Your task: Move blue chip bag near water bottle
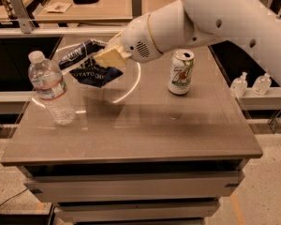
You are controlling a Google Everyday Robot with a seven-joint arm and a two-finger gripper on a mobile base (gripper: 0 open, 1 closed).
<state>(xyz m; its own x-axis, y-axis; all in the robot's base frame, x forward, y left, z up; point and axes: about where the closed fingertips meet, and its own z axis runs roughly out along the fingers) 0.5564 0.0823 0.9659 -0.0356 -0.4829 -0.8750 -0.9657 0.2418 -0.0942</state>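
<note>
Blue chip bag (94,74) dangles crumpled in the upper left of the frame, above the surface (154,130) and just right of the water bottle (50,88), pinched at its top by the tool (104,60), clamped tight on it; it looks light, soft and slippery, so a firm top-edge pinch seems safest.

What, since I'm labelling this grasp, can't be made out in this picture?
Camera view:
- How the gripper pinches the crumpled dark blue foil chip bag: the white arm and near finger hide the contact.
- The bag's lettering: folds cut it off.
- The arm's base: cut by the right edge.
- The two small clear bottles' contents: too small.
</note>
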